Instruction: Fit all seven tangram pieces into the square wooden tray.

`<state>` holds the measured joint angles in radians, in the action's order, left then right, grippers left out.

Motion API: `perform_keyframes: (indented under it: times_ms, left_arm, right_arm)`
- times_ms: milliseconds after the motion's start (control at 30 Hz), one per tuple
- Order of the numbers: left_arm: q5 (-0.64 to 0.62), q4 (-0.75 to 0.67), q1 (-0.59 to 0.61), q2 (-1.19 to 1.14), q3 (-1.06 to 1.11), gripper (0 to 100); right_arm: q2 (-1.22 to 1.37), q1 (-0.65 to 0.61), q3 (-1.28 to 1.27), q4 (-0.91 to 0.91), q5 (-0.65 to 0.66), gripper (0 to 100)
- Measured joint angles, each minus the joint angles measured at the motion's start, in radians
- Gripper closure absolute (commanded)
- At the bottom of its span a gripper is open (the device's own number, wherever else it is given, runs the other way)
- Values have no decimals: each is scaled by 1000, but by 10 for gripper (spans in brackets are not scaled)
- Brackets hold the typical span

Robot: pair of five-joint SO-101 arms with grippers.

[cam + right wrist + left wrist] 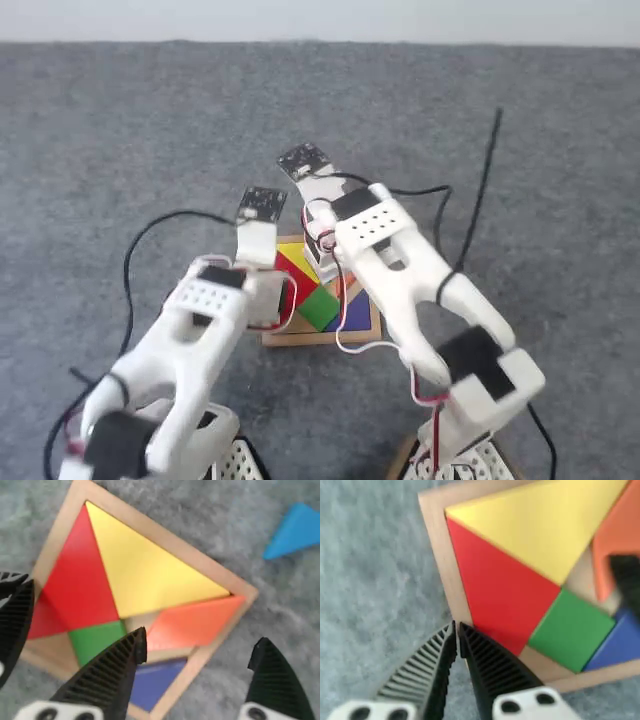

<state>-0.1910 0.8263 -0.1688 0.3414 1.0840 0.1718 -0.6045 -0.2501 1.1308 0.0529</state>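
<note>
Grey carpet (120,130) all round, and on the left the left gripper (456,626) is down low at the tray (437,555). Its jaws are pinched almost together with nothing between them, and the tips sit right at the wooden rim beside the red triangle (505,595). To my eye that is a poking stance, not a grasp: closed fingers make a firm point for nudging a piece flat or steadying the frame.

Moving into the tray, the red triangle lies snug against the yellow triangle (150,570), edge to edge, with both big pieces filling one half. The green square (95,637) touches the red one's corner. Bare wood shows in the corner next to it and in a small gap between yellow, green and orange, so the puzzle is clearly unfinished.

Over to the right, the right gripper (200,645) hangs above the tray with its jaws spread wide and empty. They straddle the orange piece (200,620) and the dark blue piece (155,680). Orange runs along the yellow edge out to the rim, and whether it sits fully flat I cannot tell. That wide spread looks ready to drop over a piece and shift it.

Out on the carpet, well apart from the rim, a light blue triangle (295,530) waits to go in.
</note>
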Motion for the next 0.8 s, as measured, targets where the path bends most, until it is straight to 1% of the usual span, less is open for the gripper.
perform_keyframes:
  times_ms: [133, 333, 633, 800]
  left_arm:
    - [-5, 0, 3, -49, -41, 987]
    - [-2, -2, 14, -52, -43, 987]
    - [-5, -2, 14, -52, -43, 987]
    - [-5, -2, 14, -52, -43, 987]
  right_arm:
    - [72, 0, 0, -60, 0, 667]
    - [80, 18, 0, -51, 5, 669]
    - [117, 54, -23, -44, 215, 670]
    - [117, 54, -21, -46, 256, 670]
